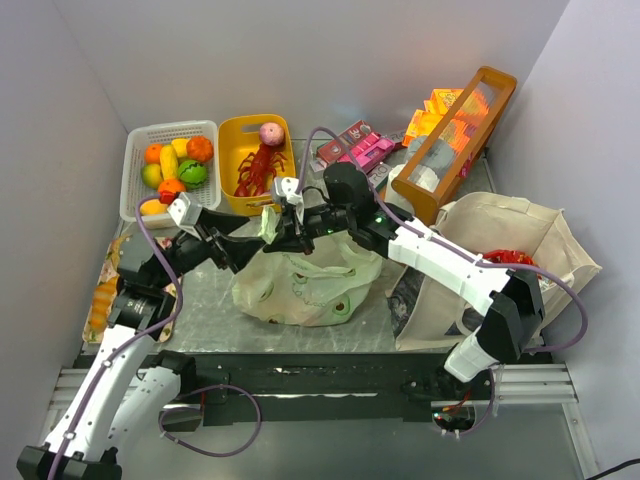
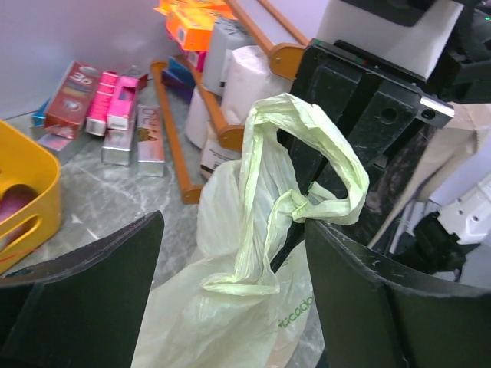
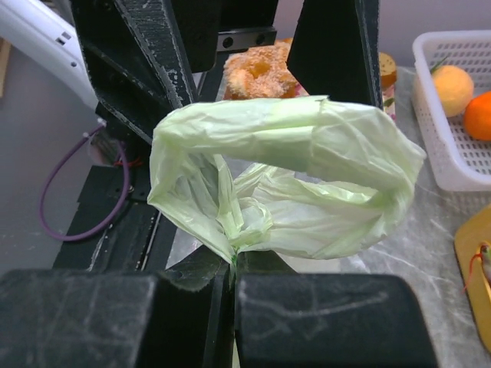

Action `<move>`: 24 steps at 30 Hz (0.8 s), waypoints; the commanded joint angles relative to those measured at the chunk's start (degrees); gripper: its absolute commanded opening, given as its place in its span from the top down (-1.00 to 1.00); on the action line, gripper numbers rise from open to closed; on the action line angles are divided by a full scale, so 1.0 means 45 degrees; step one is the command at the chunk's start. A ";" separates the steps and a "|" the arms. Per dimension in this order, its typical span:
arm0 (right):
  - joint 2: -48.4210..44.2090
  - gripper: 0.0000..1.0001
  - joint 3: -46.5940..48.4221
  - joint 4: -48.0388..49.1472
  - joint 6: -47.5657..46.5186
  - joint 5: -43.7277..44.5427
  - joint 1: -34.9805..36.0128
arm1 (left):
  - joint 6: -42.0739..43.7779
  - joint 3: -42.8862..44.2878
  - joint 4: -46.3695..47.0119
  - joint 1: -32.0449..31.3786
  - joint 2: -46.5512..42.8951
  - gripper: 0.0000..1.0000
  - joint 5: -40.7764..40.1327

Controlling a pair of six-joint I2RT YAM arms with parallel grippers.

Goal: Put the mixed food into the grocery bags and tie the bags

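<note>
The pale green plastic bag sits bulging in the middle of the table, its loop handles pulled up. My right gripper is shut on a twisted handle of the bag. My left gripper is open, its fingers wide apart on either side of the raised handle loop, not gripping it. In the top view both grippers meet above the bag, left gripper and right gripper. The beige canvas tote stands open at the right with something red inside. A golden-brown toy bread lies by the left edge.
A white basket of toy fruit and a yellow basket with a red lobster stand at the back left. Pink and maroon boxes and a tilted brown wooden crate are at the back right.
</note>
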 commanded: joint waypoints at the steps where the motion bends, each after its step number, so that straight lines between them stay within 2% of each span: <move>1: -0.0601 1.00 0.0013 -0.0046 -0.0145 -0.0518 -0.0041 | -0.0881 -0.0366 0.2074 -0.0024 0.0251 -0.56 0.1068; 9: -0.0699 1.00 -0.0163 -0.0124 -0.0184 -0.0479 -0.0060 | -0.1233 -0.0542 0.2662 -0.0024 0.0857 -0.40 0.1693; 14: -0.0660 1.00 -0.0105 -0.0163 -0.0145 -0.0538 -0.0041 | -0.1662 -0.0639 0.3285 -0.0024 0.1404 -0.21 0.2278; 17: -0.0660 1.00 -0.0065 -0.0280 -0.0183 -0.0344 -0.0021 | -0.2130 -0.0757 0.3794 -0.0043 0.1658 0.14 0.2707; 18: -0.0699 1.00 -0.0065 -0.0280 -0.0184 -0.0169 -0.0041 | -0.2170 -0.0776 0.3833 -0.0043 0.1697 0.41 0.2786; 20: -0.0757 0.93 -0.0104 -0.0299 -0.0164 0.0144 -0.0021 | -0.2229 -0.0776 0.3775 -0.0043 0.1815 0.74 0.2845; 21: -0.0835 0.64 -0.0104 -0.0377 -0.0164 0.0242 -0.0060 | -0.2229 -0.0738 0.3678 -0.0043 0.1834 0.90 0.2748; 22: -0.0933 0.39 -0.0143 -0.0378 -0.0125 0.0630 -0.0041 | -0.2191 -0.0737 0.3310 -0.0043 0.1738 0.96 0.2593; 24: -0.1263 -0.12 -0.0318 -0.0378 -0.0086 0.1061 -0.0041 | -0.1898 -0.0602 0.2743 -0.0043 0.1465 0.96 0.1872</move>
